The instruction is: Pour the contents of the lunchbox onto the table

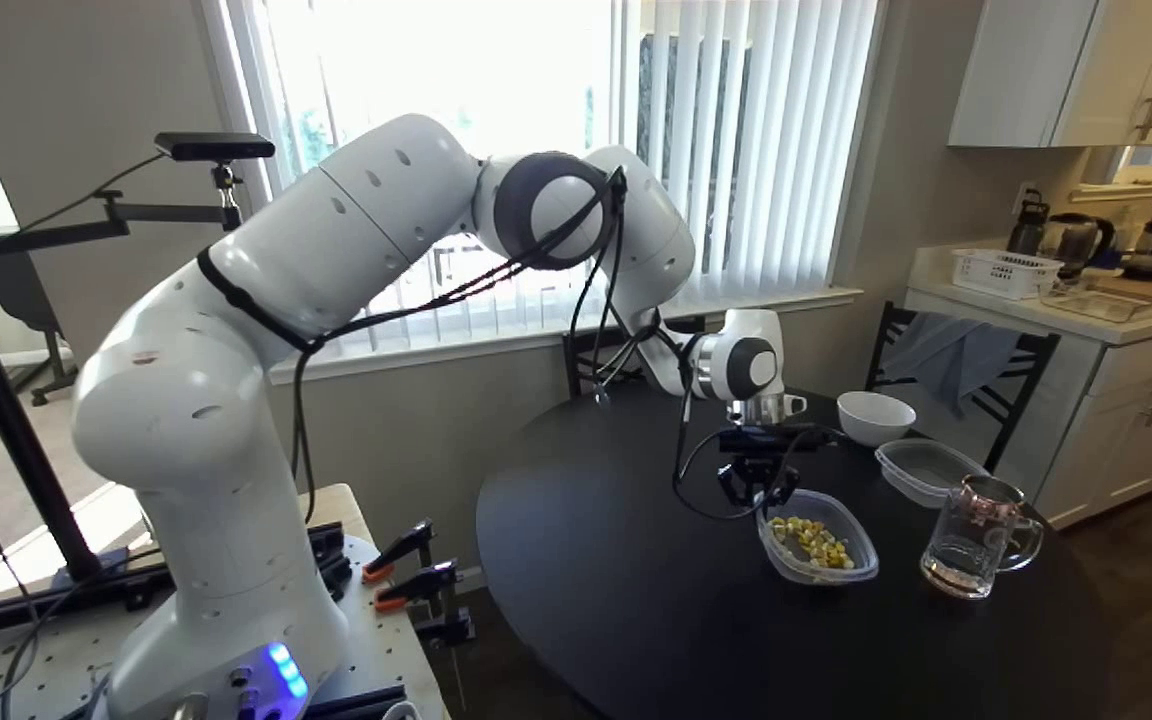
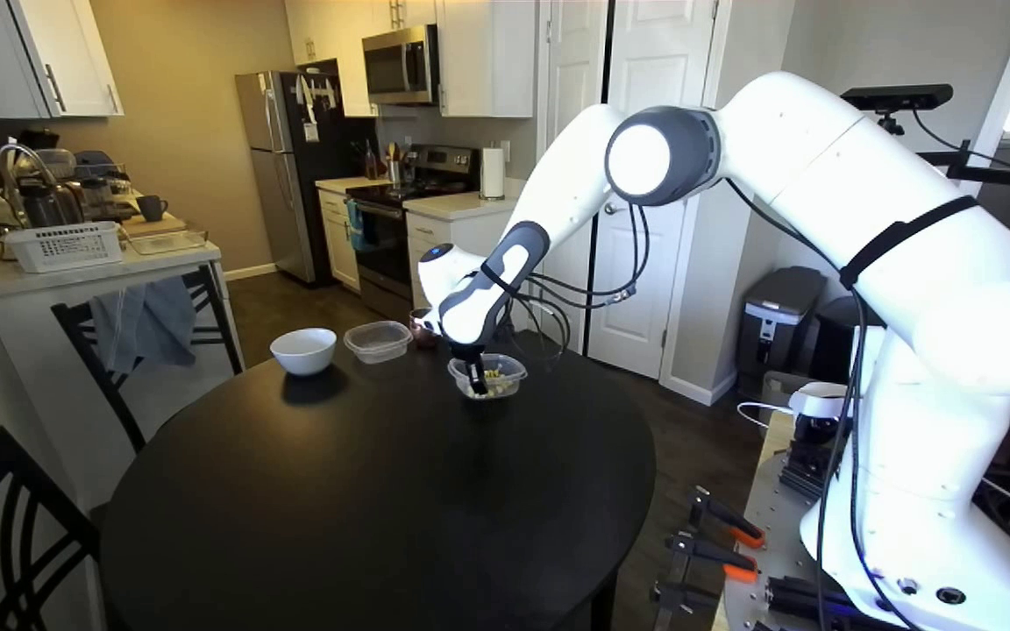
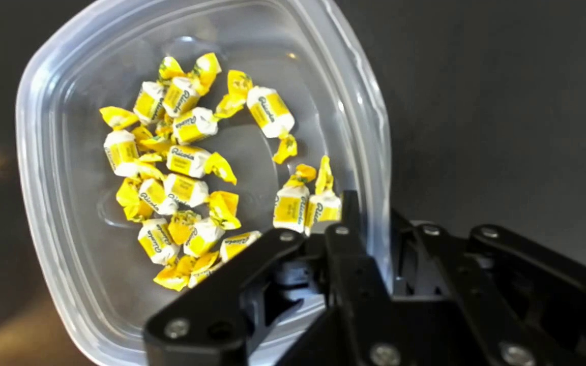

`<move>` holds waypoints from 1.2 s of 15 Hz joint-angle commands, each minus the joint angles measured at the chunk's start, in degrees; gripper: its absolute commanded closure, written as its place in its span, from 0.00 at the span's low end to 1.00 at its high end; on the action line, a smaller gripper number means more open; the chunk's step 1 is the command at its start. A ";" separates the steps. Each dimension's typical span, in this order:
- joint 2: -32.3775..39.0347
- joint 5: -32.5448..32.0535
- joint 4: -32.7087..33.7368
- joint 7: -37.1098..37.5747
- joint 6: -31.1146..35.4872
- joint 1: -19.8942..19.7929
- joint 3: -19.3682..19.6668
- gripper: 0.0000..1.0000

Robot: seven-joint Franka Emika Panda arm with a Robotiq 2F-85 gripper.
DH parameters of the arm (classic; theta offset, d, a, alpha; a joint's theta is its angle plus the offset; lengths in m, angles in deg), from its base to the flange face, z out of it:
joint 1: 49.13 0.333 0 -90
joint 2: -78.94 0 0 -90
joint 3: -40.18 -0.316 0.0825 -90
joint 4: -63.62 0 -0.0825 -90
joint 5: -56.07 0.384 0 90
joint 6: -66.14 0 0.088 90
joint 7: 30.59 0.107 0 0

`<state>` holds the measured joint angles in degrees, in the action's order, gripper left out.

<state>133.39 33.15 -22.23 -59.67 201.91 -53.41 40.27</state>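
So the tool (image 3: 374, 211) is pretty narrow, pinching the wall of the lunchbox (image 3: 252, 173) between 3 and 4 o'clock in the wrist view, one finger inside and one out. The lunchbox is open side up with a loose bunch of yellow-and-white wrapped candies (image 3: 186, 160) in it, Ricola on the wrappers, a couple by the inner finger. Can't tell if its bottom touches the round black table (image 2: 365, 508). Going outward from it in an exterior view: glass mug (image 1: 966, 542) at 3 o'clock, clear container (image 1: 929, 470) at about 2, white bowl (image 1: 874, 425) around 1. Past those, dark chair (image 1: 1036, 346) between 1 and 2 with a blue-grey towel (image 1: 951, 357) over it, then a white basket (image 1: 1002, 275) on the counter (image 1: 1076, 325) near 1.
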 commanded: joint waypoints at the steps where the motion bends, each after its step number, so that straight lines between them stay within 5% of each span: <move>1: -7.03 1.54 -9.79 -1.01 8.14 -0.30 -3.49 0.98; 5: -11.35 3.89 -16.44 -2.47 12.39 -0.63 -8.65 0.98; 9: -13.77 13.21 -17.84 -9.17 6.47 -5.14 -16.62 0.98; 13: -14.19 26.62 -13.59 -19.77 -6.30 -10.73 -21.54 0.98; 18: -12.17 37.84 -2.23 -24.66 -30.48 -12.09 -18.12 0.98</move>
<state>120.27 65.52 -29.84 -80.97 182.70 -64.78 20.92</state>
